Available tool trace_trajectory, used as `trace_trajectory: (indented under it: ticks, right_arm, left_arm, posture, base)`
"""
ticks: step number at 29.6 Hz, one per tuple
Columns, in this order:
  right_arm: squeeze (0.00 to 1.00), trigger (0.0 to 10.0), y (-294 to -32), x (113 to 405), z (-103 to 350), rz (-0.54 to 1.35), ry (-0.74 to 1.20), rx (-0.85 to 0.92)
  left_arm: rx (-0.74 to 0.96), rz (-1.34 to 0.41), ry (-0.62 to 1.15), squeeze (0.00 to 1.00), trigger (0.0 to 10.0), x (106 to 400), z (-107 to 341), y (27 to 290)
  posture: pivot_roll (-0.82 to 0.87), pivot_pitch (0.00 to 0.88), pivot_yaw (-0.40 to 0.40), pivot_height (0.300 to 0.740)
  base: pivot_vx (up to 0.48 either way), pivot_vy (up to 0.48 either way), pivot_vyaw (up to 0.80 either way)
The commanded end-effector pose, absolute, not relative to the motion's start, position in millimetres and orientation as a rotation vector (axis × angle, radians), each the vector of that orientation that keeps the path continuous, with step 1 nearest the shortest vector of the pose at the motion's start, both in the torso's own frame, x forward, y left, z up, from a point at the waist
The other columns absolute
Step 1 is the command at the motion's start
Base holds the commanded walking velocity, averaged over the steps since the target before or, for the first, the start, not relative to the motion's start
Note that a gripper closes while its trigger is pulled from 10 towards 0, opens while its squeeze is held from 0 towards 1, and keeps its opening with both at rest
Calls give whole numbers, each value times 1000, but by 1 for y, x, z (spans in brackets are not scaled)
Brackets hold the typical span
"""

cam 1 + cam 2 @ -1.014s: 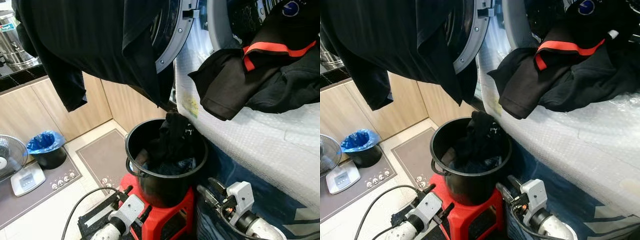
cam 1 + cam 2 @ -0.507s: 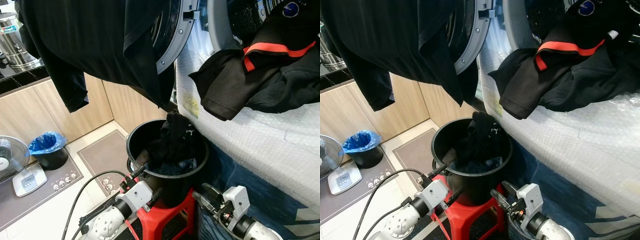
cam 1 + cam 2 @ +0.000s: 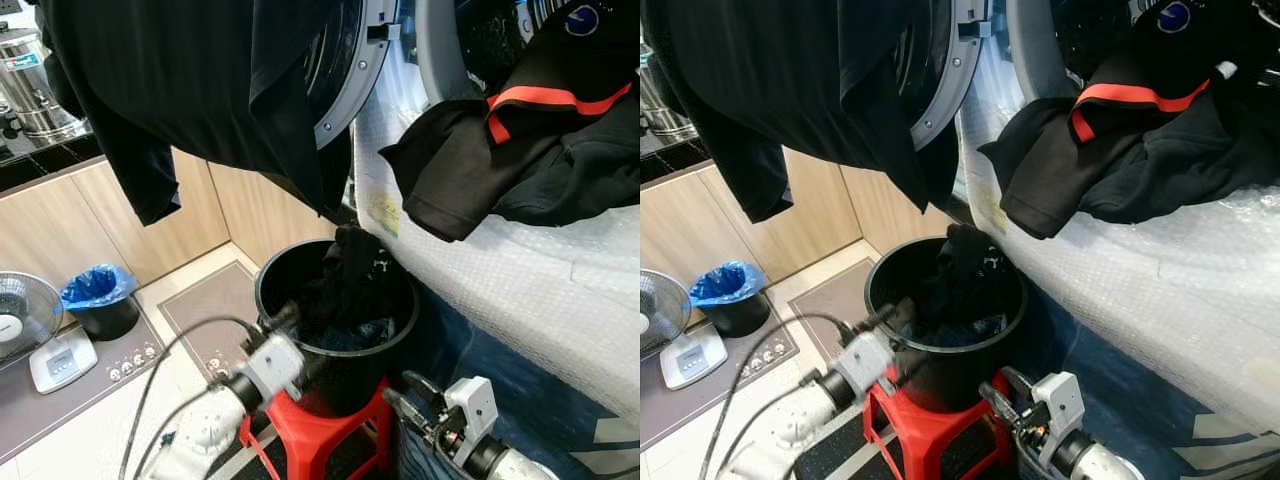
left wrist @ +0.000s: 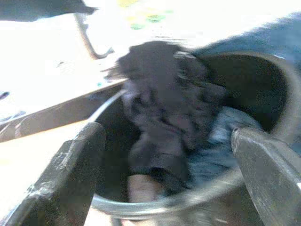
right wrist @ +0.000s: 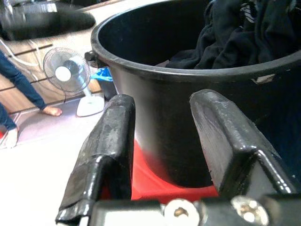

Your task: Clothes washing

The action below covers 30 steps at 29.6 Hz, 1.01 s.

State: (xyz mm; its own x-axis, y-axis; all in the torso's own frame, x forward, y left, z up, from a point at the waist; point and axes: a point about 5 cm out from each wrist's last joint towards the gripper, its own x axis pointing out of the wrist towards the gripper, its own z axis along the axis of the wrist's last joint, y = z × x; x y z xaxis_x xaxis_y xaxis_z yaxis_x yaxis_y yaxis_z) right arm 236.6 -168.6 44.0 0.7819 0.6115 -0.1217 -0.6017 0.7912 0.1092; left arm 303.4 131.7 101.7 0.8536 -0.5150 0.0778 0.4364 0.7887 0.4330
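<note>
From the left eye view you get one black bucket (image 3: 340, 350) sitting on one red stool (image 3: 335, 430), stuffed with dark clothes (image 3: 350, 285) that poke up over the rim on the washer side. The left gripper (image 3: 285, 318) is up at the bucket's near rim, fingers pointing in over the edge, and the right gripper (image 3: 405, 390) hangs low beside the stool, just under the bucket. Above that, one big black garment (image 3: 200, 90) is draped over the open washer door (image 3: 345, 75), and a black top with red trim (image 3: 520, 140) spills out onto the bubble-wrapped washer front (image 3: 520, 290). Off to the robot's left on the floor there's one fan (image 3: 25, 315) and one bin with a blue bag (image 3: 98, 300). Right eye view is the same scene, nothing extra. The left wrist view is blurry, but it shows what the head views can't: the two fingers (image 4: 66, 179) are spread wide with the bucket's rim and the pile between them, holding nothing, plus a bit of blue fabric (image 4: 221, 136) down in the pile. The right wrist view shows its two fingers (image 5: 103, 155) parted a little, empty, facing the bucket wall, and someone's bare feet (image 5: 28, 122) beyond the fan.
</note>
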Motion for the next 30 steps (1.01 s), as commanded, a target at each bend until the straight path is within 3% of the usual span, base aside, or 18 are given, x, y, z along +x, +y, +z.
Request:
trace_trajectory:
  ticks: [1, 10, 16, 22, 30]
  right_arm:
    - [0, 10000, -171, 237, 50, 624, 114, 77]
    - [0, 10000, -173, 239, 55, 560, 81, 92]
    - [0, 10000, -174, 240, 56, 505, 55, 93]
    - [0, 10000, -176, 247, 57, 377, 7, 120]
    - [0, 10000, -171, 243, 48, 388, 18, 106]
  left_arm:
    - [372, -451, -164, 0, 10000, 311, 105, 148]
    - [123, -264, -103, 0, 10000, 334, 113, 178]
    - [-5, -241, -109, 0, 10000, 340, 119, 175]
    - [73, -355, -111, 0, 10000, 325, 104, 146]
    - [228, -541, -64, 0, 10000, 299, 75, 117]
  posture:
    - [-55, 81, 104, 740]
    - [-65, 89, 99, 740]
    - [-72, 87, 100, 740]
    - [-67, 78, 100, 740]
    - [-66, 75, 103, 740]
  base:
    - [0, 0, 0]
    - [0, 0, 0]
    - [0, 0, 0]
    - [0, 0, 0]
    - [0, 0, 0]
